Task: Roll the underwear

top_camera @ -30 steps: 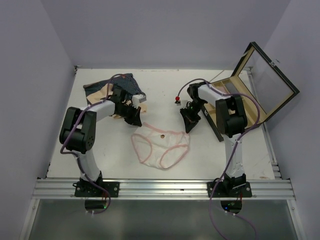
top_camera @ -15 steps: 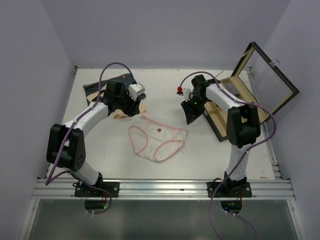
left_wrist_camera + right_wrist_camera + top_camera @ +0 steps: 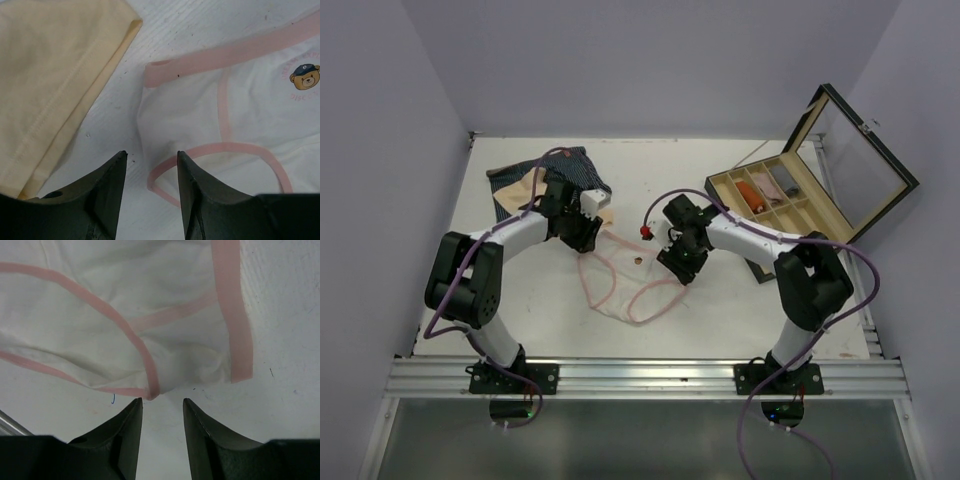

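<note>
While both jaws gape, left gripper [image 3: 151, 156] hovers at 10 o'clock corner of pink-and-white underwear [image 3: 250, 115], right gripper [image 3: 162, 402] at 3 o'clock edge.

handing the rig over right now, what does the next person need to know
Left gripper: open, empty, low over the left edge of the pink-and-white underwear.
Right gripper: open, empty, at that garment's right corner.
Pink-and-white underwear lies spread flat mid-table. Beige underwear and navy striped underwear are heaped together at far left. Wooden box stands open at right.
Done: three rolled items in the box.
Left: roll the other three garments.
</note>
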Available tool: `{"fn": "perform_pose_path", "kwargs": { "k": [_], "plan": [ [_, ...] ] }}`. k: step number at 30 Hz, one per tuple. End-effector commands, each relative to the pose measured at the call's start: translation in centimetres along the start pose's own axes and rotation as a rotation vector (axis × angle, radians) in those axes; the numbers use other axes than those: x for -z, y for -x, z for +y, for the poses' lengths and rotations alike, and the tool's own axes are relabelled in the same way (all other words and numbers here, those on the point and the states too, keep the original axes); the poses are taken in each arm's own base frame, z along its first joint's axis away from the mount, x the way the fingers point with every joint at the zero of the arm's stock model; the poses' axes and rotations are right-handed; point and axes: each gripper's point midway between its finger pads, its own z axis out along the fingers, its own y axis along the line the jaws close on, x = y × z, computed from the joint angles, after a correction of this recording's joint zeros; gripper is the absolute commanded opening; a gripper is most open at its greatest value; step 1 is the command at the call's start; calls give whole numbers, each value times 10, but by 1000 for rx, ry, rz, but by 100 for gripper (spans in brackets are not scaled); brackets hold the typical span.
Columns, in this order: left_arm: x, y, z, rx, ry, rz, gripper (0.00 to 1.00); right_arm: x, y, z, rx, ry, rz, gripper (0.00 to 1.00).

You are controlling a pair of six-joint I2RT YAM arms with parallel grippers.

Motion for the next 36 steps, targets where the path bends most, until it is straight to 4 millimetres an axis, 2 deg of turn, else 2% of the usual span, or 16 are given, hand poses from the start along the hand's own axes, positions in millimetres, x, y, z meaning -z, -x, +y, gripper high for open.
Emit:
{"fn": "perform_pose_path", "kwargs": {
  "k": [1, 6, 13, 21, 25, 27, 28, 30, 31, 34, 36],
  "plan": [
    [3, -2, 4, 17, 47, -7, 49, -3, 16, -19, 56, -123, -40, 42],
    [0, -15, 3, 29, 51, 24, 52, -7, 23, -18, 108, -191, -44, 42],
    [0, -15, 4, 25, 64, 22, 55, -21, 17, -1, 130, -168, 22, 42],
    [1, -23, 2, 25, 65, 29, 57, -9, 15, -15, 174, -321, 15, 43],
    [-2, -28, 2, 32, 64, 37, 59, -18, 5, -14, 194, -342, 51, 43],
    [-3, -29, 2, 39, 66, 42, 59, -21, 2, -12, 189, -335, 56, 40],
    [-6, -33, 5, 49, 81, 57, 61, -23, -1, -15, 195, -367, 56, 28],
    [-8, -39, 9, 54, 107, 83, 61, -19, 2, -18, 196, -393, 45, 20],
    [-9, -42, 11, 54, 116, 94, 62, -16, 4, -20, 198, -414, 39, 11],
    [-10, -50, 13, 60, 133, 117, 64, -6, 9, -21, 217, -457, 21, 0],
    [-11, -56, 14, 61, 145, 141, 64, -2, 12, -18, 229, -470, 13, 0]
  ]
}}
